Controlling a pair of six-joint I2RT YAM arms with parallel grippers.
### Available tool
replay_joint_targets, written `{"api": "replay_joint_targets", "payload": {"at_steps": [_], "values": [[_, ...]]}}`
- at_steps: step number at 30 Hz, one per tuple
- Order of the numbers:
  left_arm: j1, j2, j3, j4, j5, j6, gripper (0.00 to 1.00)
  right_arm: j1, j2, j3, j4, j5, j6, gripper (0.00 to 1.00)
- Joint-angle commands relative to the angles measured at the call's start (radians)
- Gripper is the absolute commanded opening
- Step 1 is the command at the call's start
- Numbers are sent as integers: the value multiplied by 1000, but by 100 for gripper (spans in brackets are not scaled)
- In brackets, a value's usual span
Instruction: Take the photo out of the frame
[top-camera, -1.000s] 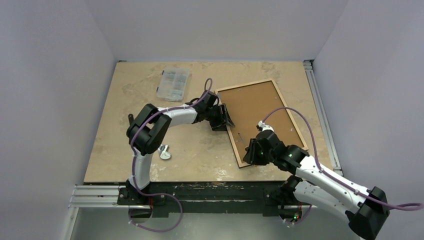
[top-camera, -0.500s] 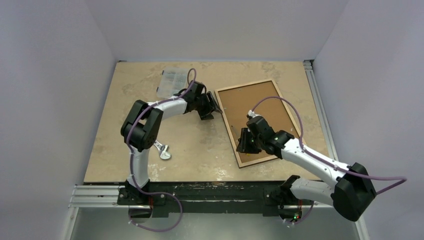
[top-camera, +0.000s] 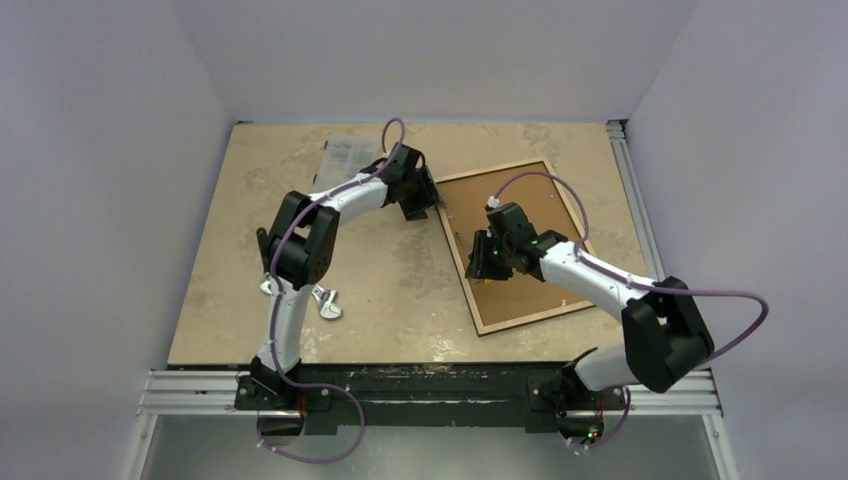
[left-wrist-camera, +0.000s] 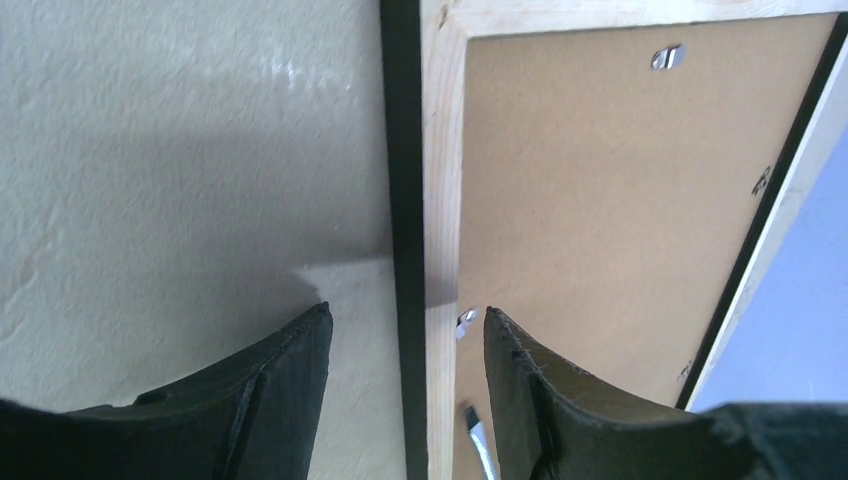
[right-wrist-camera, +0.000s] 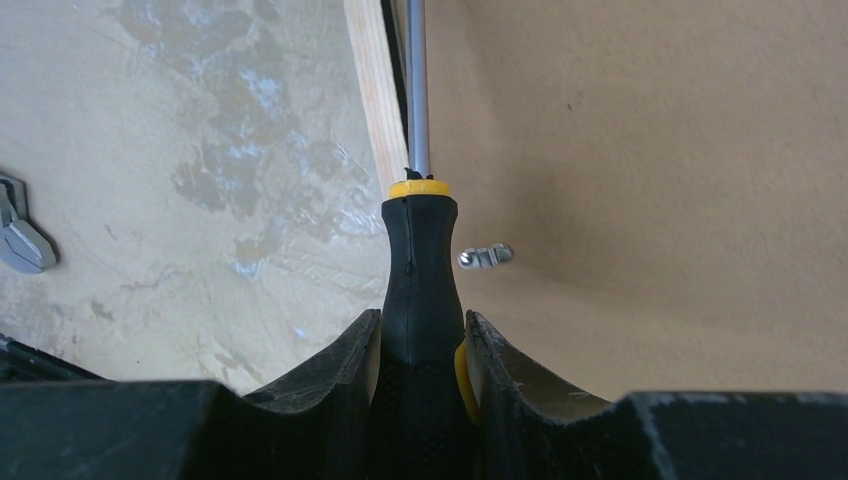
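Note:
The frame (top-camera: 530, 200) lies face down on the table, brown backing up, so the photo is hidden. My left gripper (top-camera: 424, 198) is at the frame's far left corner. In the left wrist view it (left-wrist-camera: 407, 322) stands open astride the black and pale wooden rail (left-wrist-camera: 425, 180), one finger (left-wrist-camera: 285, 385) over the table, the other (left-wrist-camera: 535, 395) over the backing. My right gripper (top-camera: 484, 260) hovers over the frame's left side, shut on a black and yellow screwdriver (right-wrist-camera: 420, 250). Its steel shaft (right-wrist-camera: 417, 90) points along the wooden rail (right-wrist-camera: 368, 90), beside a metal tab (right-wrist-camera: 486, 256).
A clear plastic parts box (top-camera: 345, 155) sits at the far left, partly behind the left arm. A small grey metal piece (top-camera: 328, 306) lies on the table near the left arm's base, and shows as a grey piece (right-wrist-camera: 20, 240) in the right wrist view.
My left gripper slid along the frame's left rail toward its far corner, jaws a little wider. My right gripper carried the screwdriver from the frame's near corner farther up its left side.

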Motion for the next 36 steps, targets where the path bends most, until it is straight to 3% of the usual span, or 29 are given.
{"api": "replay_joint_targets", "payload": {"at_steps": [1, 9, 13, 17, 36], "values": [[7, 59, 95, -32, -39, 26, 55, -6, 47, 85, 70, -39, -31, 0], [8, 80, 123, -26, -51, 15, 41, -10, 126, 141, 52, -25, -35, 0], [10, 101, 137, -15, -13, -4, 27, -14, 149, 147, 62, -29, -38, 0], [12, 103, 125, 11, 6, -21, 19, -20, 175, 151, 71, -32, -40, 0], [10, 95, 98, 30, 36, -32, 14, -43, 253, 196, 93, -103, -87, 0]]}}
